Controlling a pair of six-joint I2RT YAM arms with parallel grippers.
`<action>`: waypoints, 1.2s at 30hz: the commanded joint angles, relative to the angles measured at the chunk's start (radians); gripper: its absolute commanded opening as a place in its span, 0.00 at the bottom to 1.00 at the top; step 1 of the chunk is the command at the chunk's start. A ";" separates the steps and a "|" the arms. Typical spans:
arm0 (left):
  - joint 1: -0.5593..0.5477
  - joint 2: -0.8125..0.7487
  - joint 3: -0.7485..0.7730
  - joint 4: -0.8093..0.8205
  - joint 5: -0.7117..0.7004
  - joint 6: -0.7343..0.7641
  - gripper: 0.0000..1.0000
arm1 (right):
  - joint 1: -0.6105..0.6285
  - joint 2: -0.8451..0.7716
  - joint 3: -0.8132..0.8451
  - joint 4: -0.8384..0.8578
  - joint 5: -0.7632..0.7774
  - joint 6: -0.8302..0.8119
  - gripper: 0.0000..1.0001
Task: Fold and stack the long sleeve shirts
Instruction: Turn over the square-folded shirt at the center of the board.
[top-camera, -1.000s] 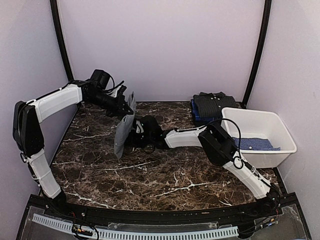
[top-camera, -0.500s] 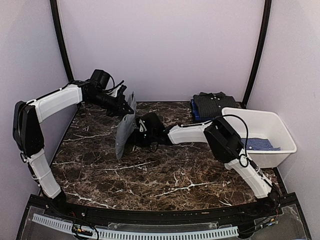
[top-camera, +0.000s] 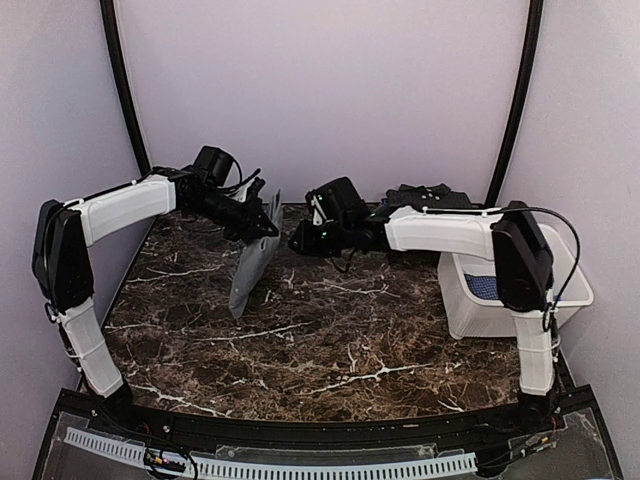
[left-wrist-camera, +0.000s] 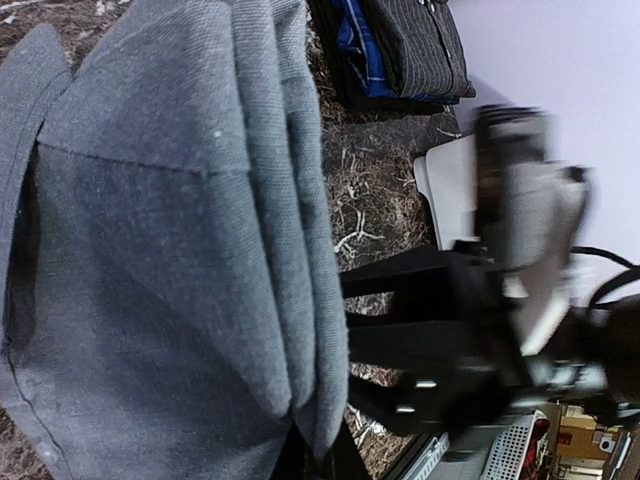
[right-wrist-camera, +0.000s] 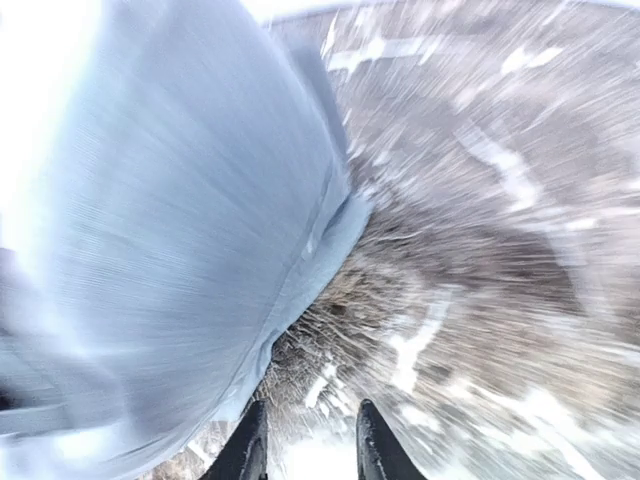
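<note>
My left gripper (top-camera: 266, 220) is shut on the top edge of a folded mid-grey shirt (top-camera: 250, 268), which hangs down to the marble table. In the left wrist view the grey shirt (left-wrist-camera: 170, 230) fills the left side, pinched in the jaws at the bottom edge (left-wrist-camera: 312, 462). My right gripper (top-camera: 297, 240) is open and empty, just right of the shirt and apart from it. In the blurred right wrist view its fingertips (right-wrist-camera: 248, 448) stand apart over the table, with the grey shirt (right-wrist-camera: 160, 220) at the left. A blue dotted shirt (top-camera: 483, 288) lies in the tub.
A stack of folded dark shirts (top-camera: 432, 195) sits at the back right, partly hidden by my right arm; it also shows in the left wrist view (left-wrist-camera: 400, 50). The white plastic tub (top-camera: 530, 262) stands at the right edge of the table (top-camera: 330, 340).
My right gripper has pulled away from the grey shirt and lifted towards the back, its arm swinging up and right. My left gripper has shifted slightly right, still holding the shirt.
</note>
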 joint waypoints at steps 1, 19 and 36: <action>-0.133 0.049 -0.025 0.097 -0.048 -0.074 0.00 | -0.062 -0.291 -0.202 -0.025 0.130 -0.067 0.30; -0.292 0.155 0.097 0.125 -0.353 -0.177 0.58 | -0.089 -0.561 -0.563 -0.143 0.182 -0.116 0.50; -0.048 0.092 -0.259 0.123 -0.298 0.032 0.58 | -0.047 -0.361 -0.612 -0.111 0.183 -0.047 0.45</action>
